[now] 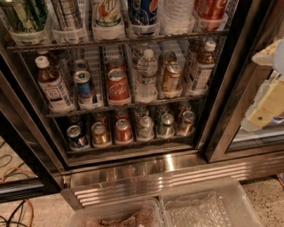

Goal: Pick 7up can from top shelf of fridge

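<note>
Plainly, the fridge (219,115) fills most of the view, with dark door frames, three wire racks of drinks and a ribbed steel base panel (177,175) underneath. In front of that panel, at the bottom edge, two clear plastic bins (213,206) sit side by side. The top shelf (133,41) runs across the upper part of the view. Its front is lined with clear cup-like holders, most with a tall can cut off by the upper edge. The gripper (266,104) is a pale cream shape at the right edge, in front of the right-hand door frame, about level with the middle rack and well apart from the top shelf; it is fully open. The 7up can (107,13) stands upright in its holder on the top shelf, left of centre, between a silver can (67,15) on its left and the blue Pepsi can (143,9) on its right. On the middle rack below it stands a red cola can (117,85), just beside a water bottle (145,76)
</note>
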Motion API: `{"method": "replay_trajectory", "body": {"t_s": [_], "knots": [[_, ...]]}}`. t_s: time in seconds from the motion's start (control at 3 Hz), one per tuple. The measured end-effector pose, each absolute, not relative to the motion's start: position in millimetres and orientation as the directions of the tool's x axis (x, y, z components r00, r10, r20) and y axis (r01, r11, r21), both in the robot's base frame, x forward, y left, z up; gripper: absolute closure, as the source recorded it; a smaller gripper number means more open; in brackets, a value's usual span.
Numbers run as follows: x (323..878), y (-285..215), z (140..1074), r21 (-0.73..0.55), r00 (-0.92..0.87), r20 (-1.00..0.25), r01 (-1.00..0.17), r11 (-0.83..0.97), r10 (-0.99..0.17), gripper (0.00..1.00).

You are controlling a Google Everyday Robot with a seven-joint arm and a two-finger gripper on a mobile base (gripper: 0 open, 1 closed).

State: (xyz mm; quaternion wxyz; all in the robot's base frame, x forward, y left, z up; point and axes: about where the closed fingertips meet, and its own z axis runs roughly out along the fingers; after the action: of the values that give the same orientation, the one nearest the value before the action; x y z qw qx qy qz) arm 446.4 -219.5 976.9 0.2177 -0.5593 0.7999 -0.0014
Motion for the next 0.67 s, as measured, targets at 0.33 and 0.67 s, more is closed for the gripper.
{"method": "replay_trajectory", "body": {"t_s": [0.33, 0.67], "knots": [[459.3, -192.5, 990.2, -0.222, -0.27, -0.518, -0.874, 0.432, -0.812, 0.0], [476.0, -164.1, 1013.4, -0.184, -0.237, -0.68, -0.861, 0.474, -0.694, 0.0]]}}
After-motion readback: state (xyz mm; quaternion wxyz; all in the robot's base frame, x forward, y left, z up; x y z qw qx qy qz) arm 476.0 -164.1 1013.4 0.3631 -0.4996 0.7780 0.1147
